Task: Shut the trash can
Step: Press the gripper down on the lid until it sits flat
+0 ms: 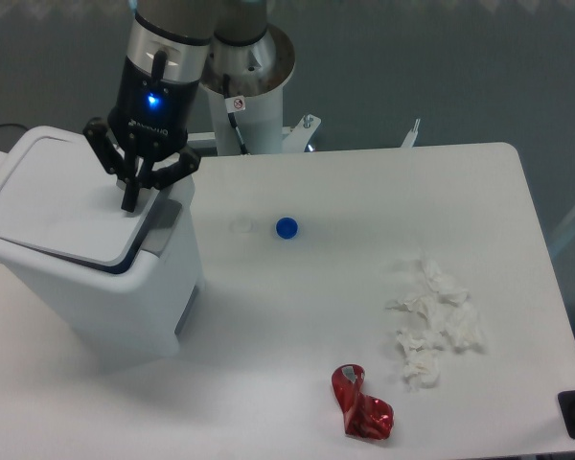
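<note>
Lid nearly down, last press left.

At far left of the tabletop (297, 316), the trash can (115, 297): white lid (62, 206) lowered almost flat over the opening, with a thin dark gap showing under its front edge beside the grey push-tab (166, 226), so apparently not yet latched. Directly above the lid's right rear part, the gripper (131, 199), fingers (129, 196) pressed together into one point and resting on or just off the lid; contact hard to confirm. Likely remaining: a little more downward push until the front edge seats. Further right, untouched: a small white cap (241, 226), a blue cap (287, 227), crumpled tissue (433, 326), a crushed red can (362, 403).
</note>
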### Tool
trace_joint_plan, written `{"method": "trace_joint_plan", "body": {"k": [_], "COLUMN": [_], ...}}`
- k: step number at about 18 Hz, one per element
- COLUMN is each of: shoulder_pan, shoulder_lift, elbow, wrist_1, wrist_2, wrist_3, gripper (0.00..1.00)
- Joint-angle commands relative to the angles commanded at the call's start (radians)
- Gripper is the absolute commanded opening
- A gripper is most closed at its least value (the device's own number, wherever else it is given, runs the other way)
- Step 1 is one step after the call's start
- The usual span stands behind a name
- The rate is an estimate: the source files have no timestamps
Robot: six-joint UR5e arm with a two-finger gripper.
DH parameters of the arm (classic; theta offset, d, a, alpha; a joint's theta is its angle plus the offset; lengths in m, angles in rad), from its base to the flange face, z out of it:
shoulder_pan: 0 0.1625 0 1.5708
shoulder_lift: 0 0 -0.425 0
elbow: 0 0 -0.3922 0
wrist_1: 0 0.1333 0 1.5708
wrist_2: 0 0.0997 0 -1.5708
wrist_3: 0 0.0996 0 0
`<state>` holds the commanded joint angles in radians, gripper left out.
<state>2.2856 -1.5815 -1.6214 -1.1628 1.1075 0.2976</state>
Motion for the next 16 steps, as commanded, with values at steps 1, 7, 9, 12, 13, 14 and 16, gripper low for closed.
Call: {"method": "trace_joint_plan", "body": {"k": [1, 7, 9, 12, 13, 14, 16], "shoulder_pan": [0.000, 0.005, 0.006, 0.006, 0.006, 0.006, 0.006], "shoulder_lift": [0.000, -0.012, -0.014, -0.014, -0.014, -0.014, -0.014], "elbow": [-0.002, -0.002, -0.002, -0.002, -0.003, -0.003, -0.009], "wrist_1": [0.005, 0.005, 0.005, 0.003, 0.003, 0.003, 0.003], "wrist_2": [0.000, 0.000, 0.000, 0.002, 0.002, 0.002, 0.003], "wrist_3": [0.000, 0.005, 0.005, 0.005, 0.005, 0.005, 0.006], "gripper": [0.00, 0.00, 0.00, 0.00, 0.00, 0.00, 0.00]}}
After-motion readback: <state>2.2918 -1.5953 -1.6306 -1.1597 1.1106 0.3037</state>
